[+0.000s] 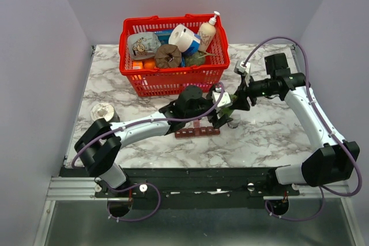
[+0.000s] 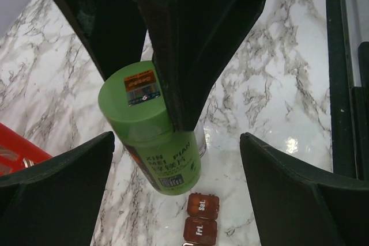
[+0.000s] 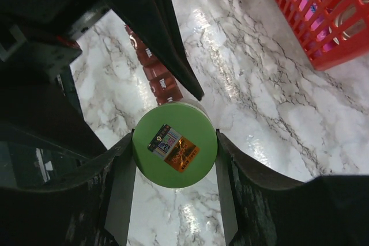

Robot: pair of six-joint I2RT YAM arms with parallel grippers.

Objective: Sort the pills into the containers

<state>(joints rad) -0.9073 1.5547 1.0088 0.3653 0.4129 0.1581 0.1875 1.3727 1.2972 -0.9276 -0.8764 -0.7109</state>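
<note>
The containers are a dark red-brown strip of lidded compartments [image 1: 198,132] lying on the marble table. Its "Sat" [image 2: 202,205] and "Fri" lids show in the left wrist view, and the strip also shows in the right wrist view [image 3: 158,73]. My right gripper [image 3: 174,154] is shut on a small green bottle [image 3: 174,144], holding it by its sides just past the strip's end [image 2: 153,125]. My left gripper [image 2: 179,191] is open and empty, its fingers spread on either side of the strip's end and the bottle. No loose pills show.
A red basket [image 1: 173,76] full of household items stands at the back of the table, and its corner shows in the right wrist view [image 3: 323,21]. A small white-capped jar [image 1: 102,110] stands at the left. A small clear object [image 2: 202,136] stands on the table below the green bottle.
</note>
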